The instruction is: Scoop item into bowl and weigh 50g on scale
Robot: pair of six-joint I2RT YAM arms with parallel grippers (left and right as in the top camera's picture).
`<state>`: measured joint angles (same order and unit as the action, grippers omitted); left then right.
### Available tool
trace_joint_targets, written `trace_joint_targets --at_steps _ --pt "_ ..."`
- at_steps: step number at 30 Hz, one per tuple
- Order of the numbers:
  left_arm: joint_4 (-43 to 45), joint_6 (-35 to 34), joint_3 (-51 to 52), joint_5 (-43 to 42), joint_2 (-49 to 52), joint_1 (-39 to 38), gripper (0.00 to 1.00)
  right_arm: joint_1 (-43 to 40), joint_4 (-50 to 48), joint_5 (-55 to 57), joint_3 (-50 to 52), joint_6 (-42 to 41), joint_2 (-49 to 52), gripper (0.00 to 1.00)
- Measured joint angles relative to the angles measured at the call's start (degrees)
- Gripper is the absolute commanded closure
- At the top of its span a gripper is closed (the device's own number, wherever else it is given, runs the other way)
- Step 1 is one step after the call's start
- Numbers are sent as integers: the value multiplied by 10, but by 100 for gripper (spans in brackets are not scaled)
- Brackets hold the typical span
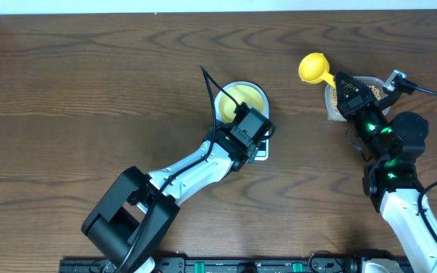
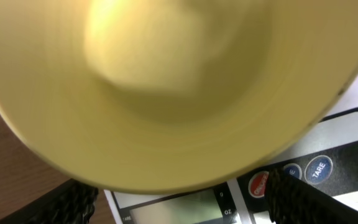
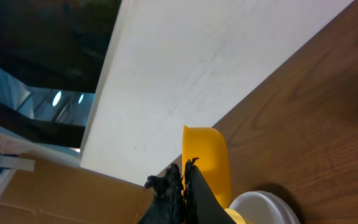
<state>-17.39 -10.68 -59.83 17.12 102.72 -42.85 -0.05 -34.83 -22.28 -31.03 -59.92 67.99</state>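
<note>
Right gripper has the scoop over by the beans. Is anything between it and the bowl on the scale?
Nothing visible stands on the table between the scoop and the bowl. The left gripper hangs over the bowl's near rim and the scale, so that side is crowded. The far side is open.

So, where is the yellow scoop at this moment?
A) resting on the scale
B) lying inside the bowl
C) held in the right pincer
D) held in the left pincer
C: the right pincer is closed on the handle of the yellow scoop, well apart from the bowl that sits on the scale.
</note>
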Motion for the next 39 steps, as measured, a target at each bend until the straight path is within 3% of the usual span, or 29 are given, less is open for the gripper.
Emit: trace_joint_targets --at_steps 39 --pt "7 0 10 0 1 5 12 0 0 0 0 0 0 99"
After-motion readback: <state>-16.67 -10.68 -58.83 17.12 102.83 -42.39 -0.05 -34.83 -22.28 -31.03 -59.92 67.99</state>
